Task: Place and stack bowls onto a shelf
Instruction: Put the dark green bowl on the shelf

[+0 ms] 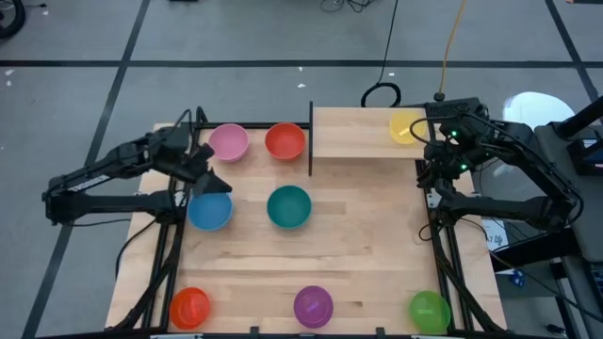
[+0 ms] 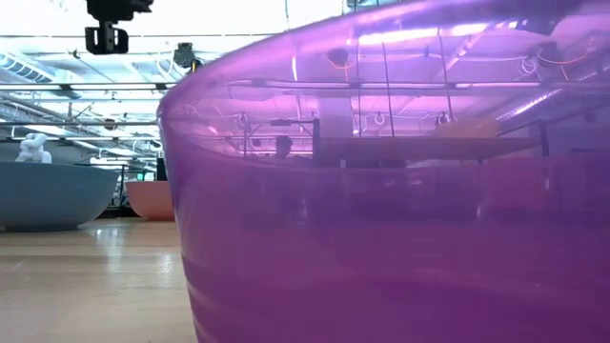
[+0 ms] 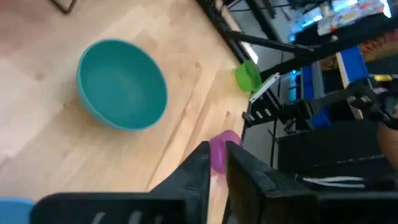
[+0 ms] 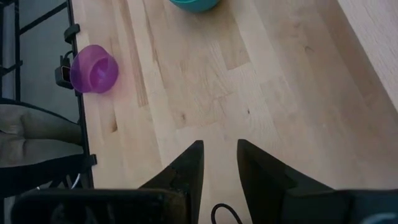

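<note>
Small light-wood shelf (image 1: 363, 132) with black posts at table's far edge; yellow plastic bowl (image 1: 406, 127) sits on its right end. Right gripper (image 1: 435, 168) just beside shelf's right end, near yellow bowl, fingers slightly parted, empty. Left gripper (image 1: 209, 177) above blue bowl (image 1: 209, 210), fingers nearly together, empty. Pink bowl (image 1: 228, 142), red bowl (image 1: 285, 141) left of shelf; teal bowl (image 1: 288, 206) mid-table. Orange bowl (image 1: 189, 307), purple bowl (image 1: 313, 306), green bowl (image 1: 429, 310) along near edge.
</note>
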